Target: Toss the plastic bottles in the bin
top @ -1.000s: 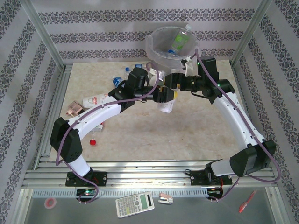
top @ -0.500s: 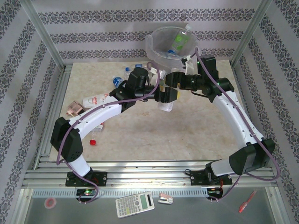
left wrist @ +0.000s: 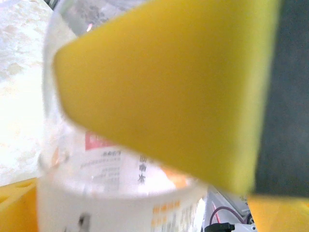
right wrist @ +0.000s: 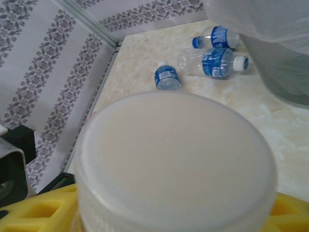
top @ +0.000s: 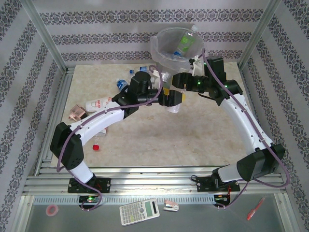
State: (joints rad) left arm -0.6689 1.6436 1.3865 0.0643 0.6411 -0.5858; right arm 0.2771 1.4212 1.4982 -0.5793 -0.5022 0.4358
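A clear plastic bottle (top: pixel 173 108) with a wide white cap (right wrist: pixel 174 154) and a red-printed label (left wrist: pixel 104 166) hangs in mid-air just in front of the bin (top: pixel 159 46). My right gripper (top: pixel 178 81) (right wrist: pixel 174 215) is shut on it at the cap. The left gripper (top: pixel 175 99) (left wrist: pixel 130 159) stands open around the bottle's body, one yellow finger (left wrist: pixel 169 87) close before the lens. The bin's mesh wall (right wrist: pixel 285 72) is close on the right. A green-labelled bottle (top: pixel 186 43) lies inside the bin.
Blue-labelled bottles (right wrist: pixel 216 62) (right wrist: pixel 219 36) (right wrist: pixel 167 78) lie on the table left of the bin. A red-labelled bottle (top: pixel 99 103), a pinkish box (top: pixel 76 113) and a red cap (top: pixel 95 146) sit near the left arm. Frame posts stand at the table's corners.
The left jaws have opened wide off the bottle. The right jaws have closed in on its cap. Both grippers and the bottle have barely moved.
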